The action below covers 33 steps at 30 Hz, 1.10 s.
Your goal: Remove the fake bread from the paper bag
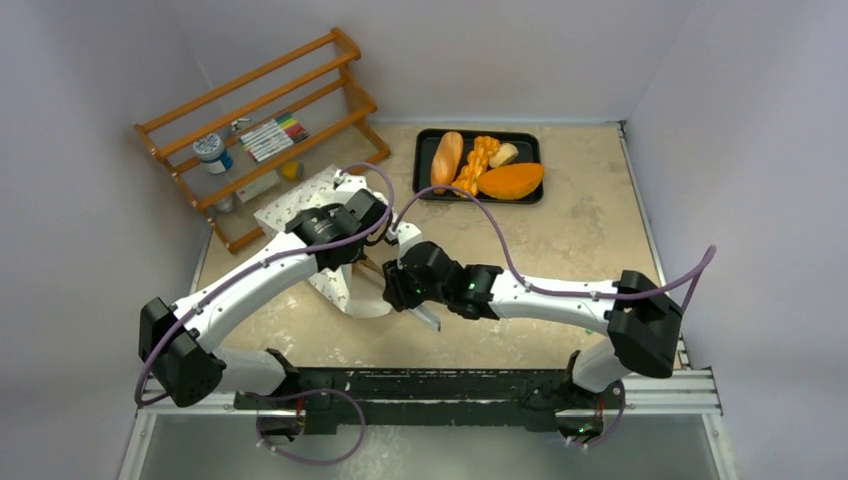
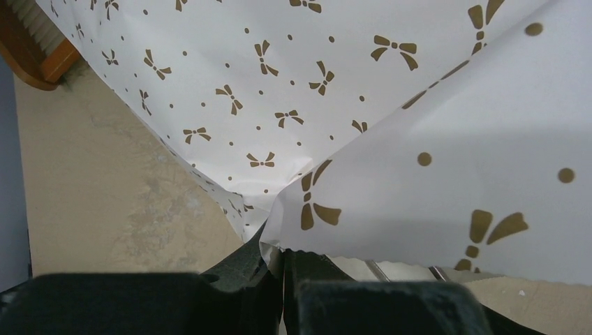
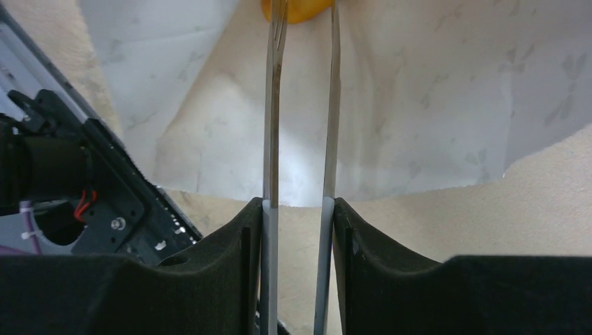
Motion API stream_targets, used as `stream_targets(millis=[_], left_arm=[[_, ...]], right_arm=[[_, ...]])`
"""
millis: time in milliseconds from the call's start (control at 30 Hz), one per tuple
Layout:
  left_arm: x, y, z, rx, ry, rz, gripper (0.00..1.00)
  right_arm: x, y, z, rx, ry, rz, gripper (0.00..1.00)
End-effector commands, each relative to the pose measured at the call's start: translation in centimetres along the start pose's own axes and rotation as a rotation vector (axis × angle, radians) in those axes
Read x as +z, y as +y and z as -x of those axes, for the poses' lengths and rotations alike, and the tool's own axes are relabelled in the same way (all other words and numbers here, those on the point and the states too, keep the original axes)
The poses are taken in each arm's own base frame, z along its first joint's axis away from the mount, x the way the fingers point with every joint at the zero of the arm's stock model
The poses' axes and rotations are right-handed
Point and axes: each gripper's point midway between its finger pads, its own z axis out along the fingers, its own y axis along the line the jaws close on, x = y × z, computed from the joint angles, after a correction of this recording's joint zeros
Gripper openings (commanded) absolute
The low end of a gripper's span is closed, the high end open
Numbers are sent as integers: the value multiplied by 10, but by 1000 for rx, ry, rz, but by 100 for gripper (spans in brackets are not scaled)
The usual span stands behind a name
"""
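The paper bag [image 1: 295, 205] lies on the table [image 1: 560, 240] at about 9 o'clock from the table's middle in the top view, partly covered by the left arm, with its open mouth turned toward 5 o'clock. The left gripper [image 2: 283, 262] is clenched on the bag's scalloped edge, and the printed paper fans up and away from the closed jaws in the left wrist view. The right gripper [image 3: 303, 21] reaches into the mouth with the metal tongs it holds, their two long thin arms [image 3: 274, 105] standing a narrow gap apart. At their tips, at 12 o'clock in the right wrist view, sits the fake bread [image 3: 300, 8], an orange-yellow lump deep inside the bag. Whether the tips are pinching it cannot be told. A black tray [image 1: 425, 150] holding several orange bread-like pieces sits at 1 o'clock near the far wall, and a wooden rack [image 1: 250, 90] leans at 10 o'clock.
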Motion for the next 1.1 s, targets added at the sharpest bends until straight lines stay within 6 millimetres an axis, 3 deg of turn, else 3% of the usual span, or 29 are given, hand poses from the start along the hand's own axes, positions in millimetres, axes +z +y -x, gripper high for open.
stream_targets(millis=[0,200,600,833,1067], left_arm=[[-1,-4,7,-39,-40,-15,2],[1,-11,7,-46,-41,-28,2],[2,-50,19,-40,-57,-106,1],[0,-61,20,-65,-51,-156,0],[-3,-65,18,-90,-52,-195,0]], right_arm=[[-17,24,33,41,-98,89,40],[-14,27,34,59,-77,90,41],[7,38,25,63,-5,114,45],[15,30,19,76,24,58,48],[35,23,-5,51,100,-19,49]])
